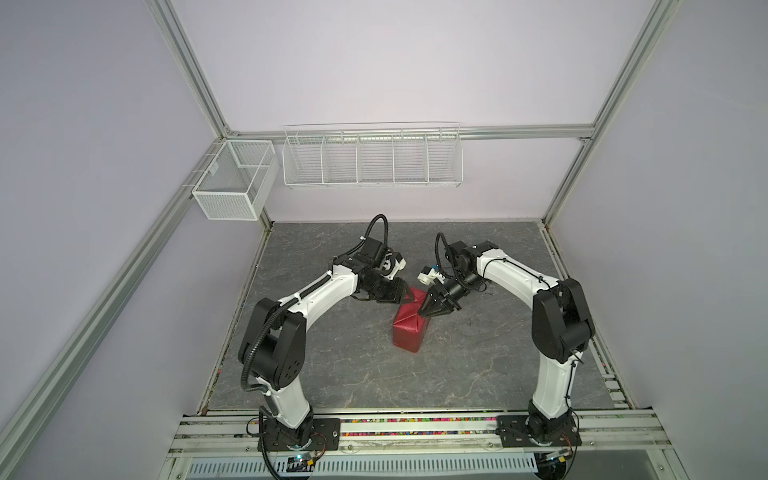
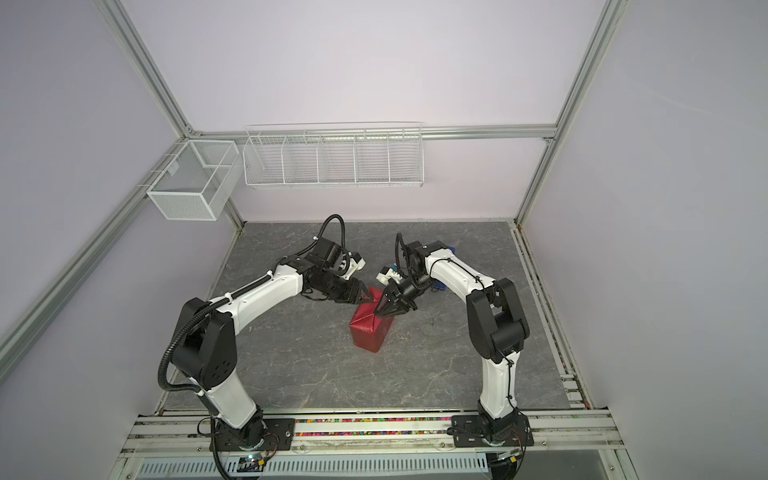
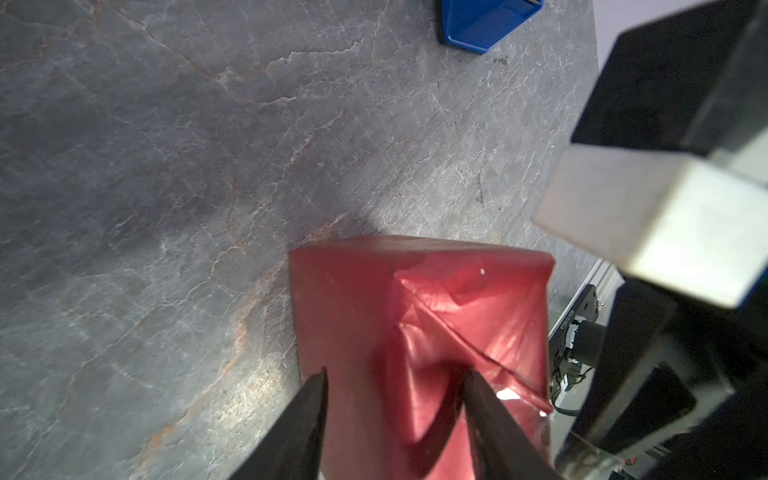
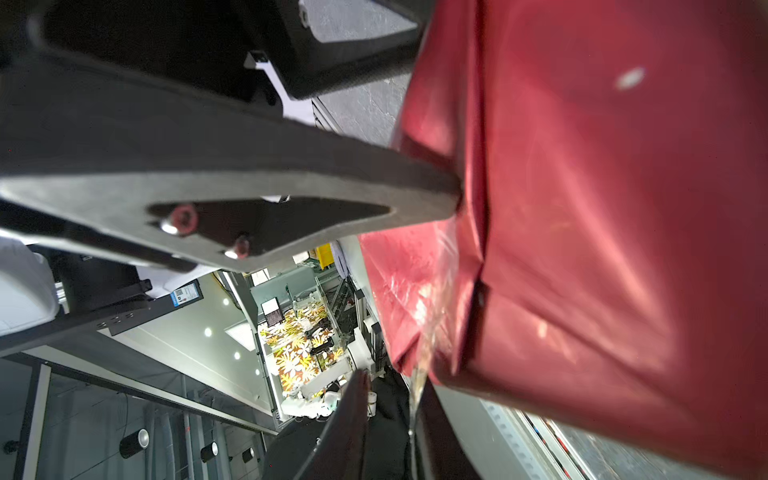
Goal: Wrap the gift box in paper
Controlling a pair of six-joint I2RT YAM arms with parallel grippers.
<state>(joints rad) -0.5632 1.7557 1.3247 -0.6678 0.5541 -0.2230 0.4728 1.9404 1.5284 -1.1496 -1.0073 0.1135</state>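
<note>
Two arms are working over one grey stone-patterned table (image 1: 332,374), and one parcel is sitting near the middle of both top views: the paper (image 1: 409,332), red and shiny, is covering the gift box completely, so no box surface is showing. At the parcel's upper end one triangular flap is standing up. The left gripper (image 1: 405,296) is reaching in from the left at that flap. In the left wrist view its two fingers (image 3: 307,424) are standing spread, with the creased paper lying in the gap. Whether they are touching it I cannot tell. The right gripper (image 1: 423,315) is pointing down at the parcel's upper right edge. In the right wrist view its fingers are standing a little apart, one fingertip (image 4: 449,195) pressing against a fold where a clear strip of tape (image 4: 432,332) is glinting. One blue object (image 2: 451,250) is lying behind the right arm, mostly hidden. Two wire holders are hanging in the upper left: one mesh basket (image 1: 232,183) and one rack (image 1: 372,160) of five compartments. Bare table is stretching below the parcel to the front rail (image 1: 415,428), and also to the left and right of the parcel.
</note>
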